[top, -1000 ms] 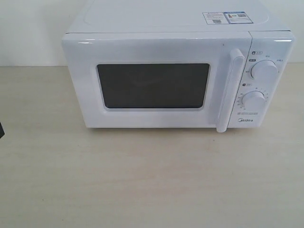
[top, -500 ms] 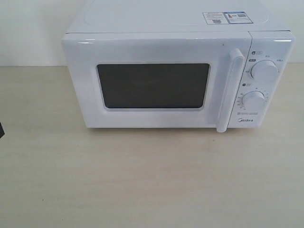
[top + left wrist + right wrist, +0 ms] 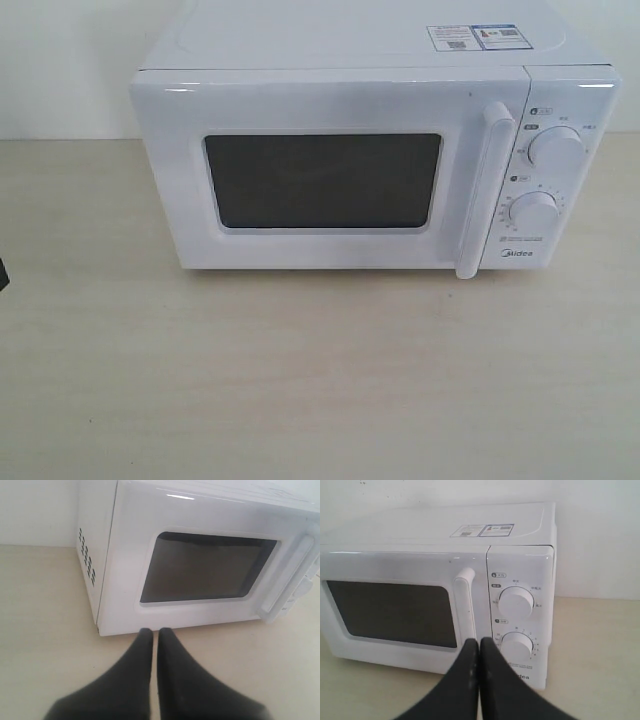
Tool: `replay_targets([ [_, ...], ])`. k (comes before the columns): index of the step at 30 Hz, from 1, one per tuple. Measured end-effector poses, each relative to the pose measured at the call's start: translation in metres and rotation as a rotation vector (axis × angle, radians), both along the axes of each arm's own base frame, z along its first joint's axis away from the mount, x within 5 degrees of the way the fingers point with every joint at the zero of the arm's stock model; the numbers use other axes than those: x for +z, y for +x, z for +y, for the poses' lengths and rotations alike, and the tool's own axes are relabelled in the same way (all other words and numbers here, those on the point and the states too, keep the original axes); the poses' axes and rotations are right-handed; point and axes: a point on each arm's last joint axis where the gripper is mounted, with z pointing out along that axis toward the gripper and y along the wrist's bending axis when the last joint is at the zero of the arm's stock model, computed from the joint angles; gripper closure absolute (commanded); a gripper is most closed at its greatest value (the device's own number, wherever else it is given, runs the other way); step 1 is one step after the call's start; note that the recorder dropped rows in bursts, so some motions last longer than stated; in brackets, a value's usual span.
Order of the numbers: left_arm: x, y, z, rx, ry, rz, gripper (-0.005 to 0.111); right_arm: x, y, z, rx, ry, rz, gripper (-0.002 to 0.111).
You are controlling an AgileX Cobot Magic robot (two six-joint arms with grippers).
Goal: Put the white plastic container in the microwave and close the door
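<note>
Squarely front-on microwave (image 3: 330, 45), door (image 3: 320, 180) shut, handle (image 3: 484, 190) upright

In the exterior view nothing can be seen to have moved. The microwave (image 3: 372, 150) sits on the same spot of the table (image 3: 300, 380), its door (image 3: 325, 105) is just as flush, and the dark sliver at the left edge (image 3: 3, 273) has not shifted. The faint reflections in the door's dark window (image 3: 322, 181) may be a touch weaker now, though too slightly to be sure. The wrist views have no earlier pictures to compare.
</note>
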Motion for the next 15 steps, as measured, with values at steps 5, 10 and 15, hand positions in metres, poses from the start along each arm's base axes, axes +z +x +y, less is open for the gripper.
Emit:
replay_targets([
  [5, 0.0, 0.0, 0.0, 0.0, 0.0, 0.0, 0.102, -0.016, -0.004, -0.001, -0.001, -0.002, 0.006, 0.109],
  [10, 0.0, 0.0, 0.0, 0.0, 0.0, 0.0, 0.102, -0.037, -0.011, -0.003, 0.001, -0.02, 0.006, 0.109],
  [15, 0.0, 0.0, 0.0, 0.0, 0.0, 0.0, 0.102, -0.054, -0.015, -0.004, 0.003, -0.034, -0.006, 0.109],
])
